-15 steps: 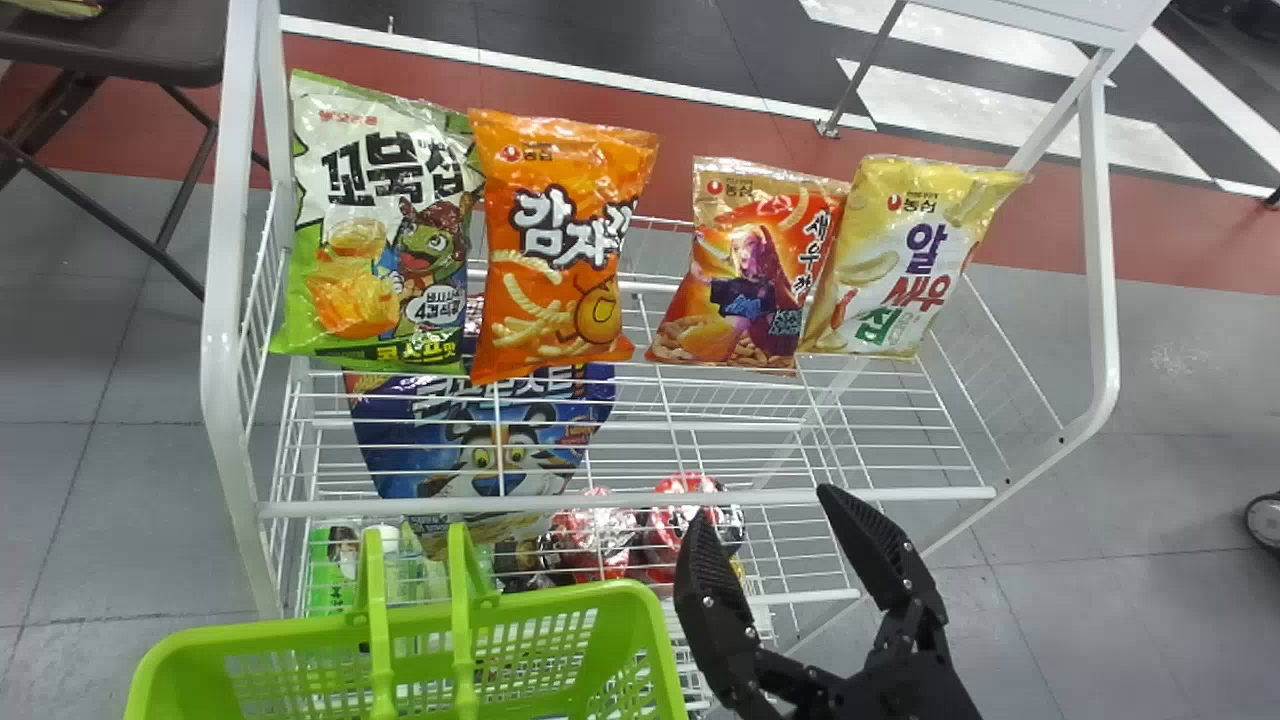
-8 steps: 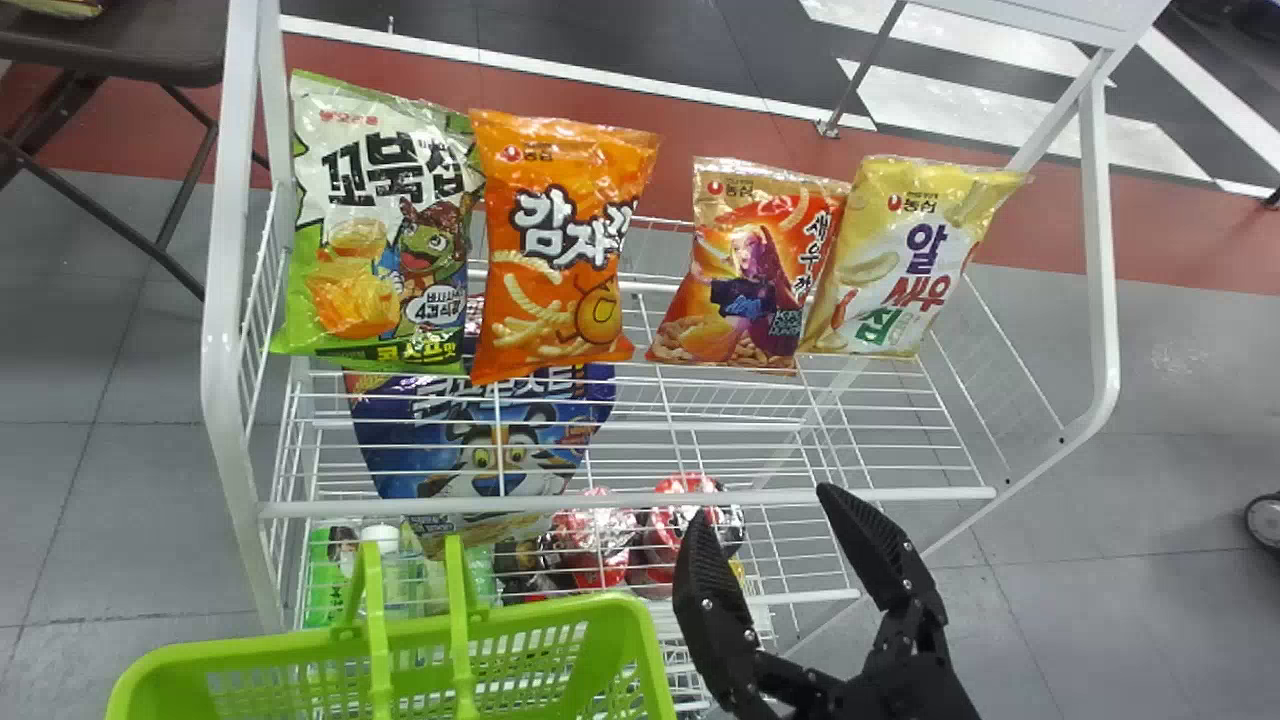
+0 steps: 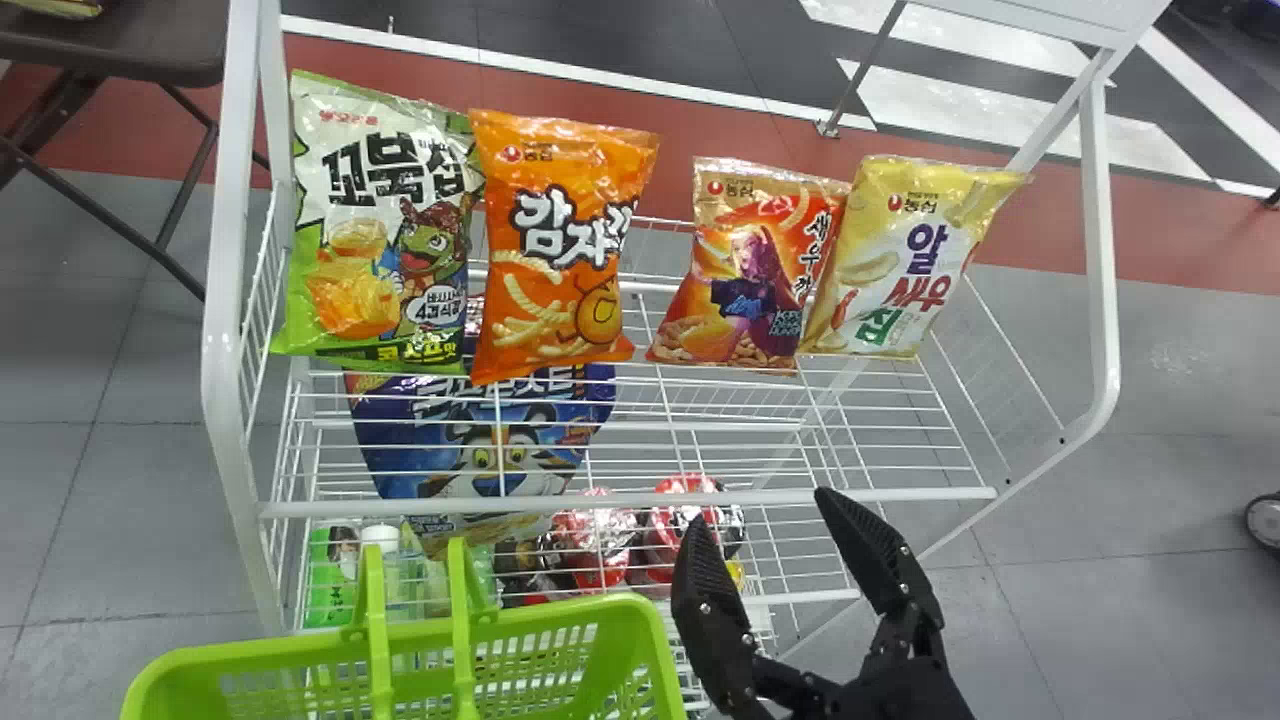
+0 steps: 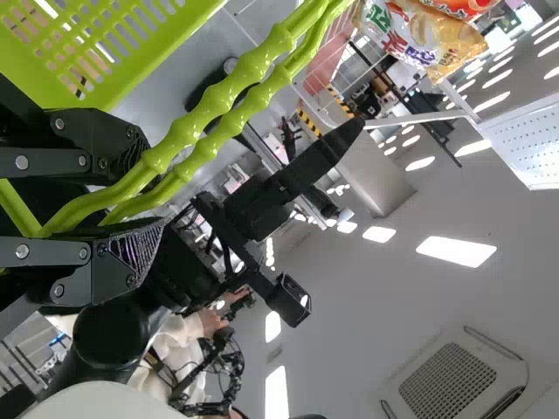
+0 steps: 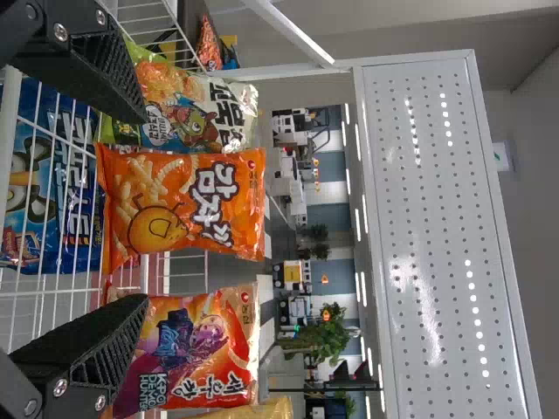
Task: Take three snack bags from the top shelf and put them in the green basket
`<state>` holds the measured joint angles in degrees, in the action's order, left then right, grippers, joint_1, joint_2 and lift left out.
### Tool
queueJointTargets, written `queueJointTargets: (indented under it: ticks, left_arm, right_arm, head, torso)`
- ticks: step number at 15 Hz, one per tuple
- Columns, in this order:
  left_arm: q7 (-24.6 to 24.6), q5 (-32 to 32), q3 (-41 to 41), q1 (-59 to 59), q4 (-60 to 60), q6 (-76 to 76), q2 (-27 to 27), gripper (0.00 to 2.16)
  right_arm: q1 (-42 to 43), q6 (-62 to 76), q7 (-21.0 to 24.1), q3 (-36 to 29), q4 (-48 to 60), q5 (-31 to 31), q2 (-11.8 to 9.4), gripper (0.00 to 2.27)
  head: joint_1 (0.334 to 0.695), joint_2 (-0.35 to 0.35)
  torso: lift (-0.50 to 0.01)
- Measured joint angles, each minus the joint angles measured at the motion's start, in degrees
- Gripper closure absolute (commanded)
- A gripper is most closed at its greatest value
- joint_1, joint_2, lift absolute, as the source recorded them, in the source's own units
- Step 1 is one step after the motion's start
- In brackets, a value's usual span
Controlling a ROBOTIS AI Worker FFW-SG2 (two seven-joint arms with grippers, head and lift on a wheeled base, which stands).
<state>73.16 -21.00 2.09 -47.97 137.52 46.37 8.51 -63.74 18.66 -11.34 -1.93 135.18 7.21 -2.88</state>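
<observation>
On the top shelf (image 3: 880, 494) in the head view lean a green-and-white bag (image 3: 375, 230), an orange bag (image 3: 550, 250), a red-orange bag (image 3: 750, 270) and a yellow bag (image 3: 895, 265), the last two overlapping. My right gripper (image 3: 765, 512) is open and empty before the shelf's front rail. In the right wrist view the right gripper (image 5: 144, 209) faces the orange bag (image 5: 183, 205), with the red-orange bag (image 5: 196, 349) beside one finger. In the left wrist view my left gripper (image 4: 96, 202) is shut on the handles (image 4: 231, 92) of the green basket (image 3: 560, 612).
A blue bag (image 3: 490, 440) and red packages (image 3: 600, 545) sit below the wire top shelf. White side posts (image 3: 222, 300) frame the rack. The basket is at the lower left, before the rack, left of my right gripper. A dark chair (image 3: 120, 45) stands behind left.
The green basket has shifted slightly toward the bottom edge of the head view, swaying left and then back right. My right gripper has barely moved; the bags on the shelf are unmoved.
</observation>
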Motion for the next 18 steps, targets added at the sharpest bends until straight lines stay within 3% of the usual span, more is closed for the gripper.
queueJointTargets:
  ticks: [4, 11, 14, 18]
  left_arm:
    - [0.6, 0.1, 0.3, -0.2, 0.0, 0.0, -0.1, 0.92]
    - [0.0, 3.2, 3.9, -0.7, 1.3, -0.1, 1.3, 0.92]
    - [-0.1, 3.0, 4.3, 0.1, 1.3, 0.2, 2.6, 0.92]
    - [0.3, 2.0, 4.7, 1.1, 0.7, 0.2, 3.4, 0.92]
  right_arm:
    - [2.5, 0.0, 0.0, 0.5, -2.1, 0.0, -0.2, 0.09]
    - [18.3, -9.6, 2.2, 7.7, -4.9, -3.7, 0.0, 0.12]
    - [28.8, -25.0, 4.6, 10.9, -5.6, -6.1, 0.2, 0.15]
    - [42.0, -43.8, 5.2, 14.3, -8.2, -6.7, 0.3, 0.18]
  head:
    - [0.695, -0.35]
    - [0.695, -0.35]
    - [0.695, -0.344]
    - [0.695, -0.234]
  torso:
    - [-0.04]
    - [-0.04]
    - [-0.04]
    - [-0.04]
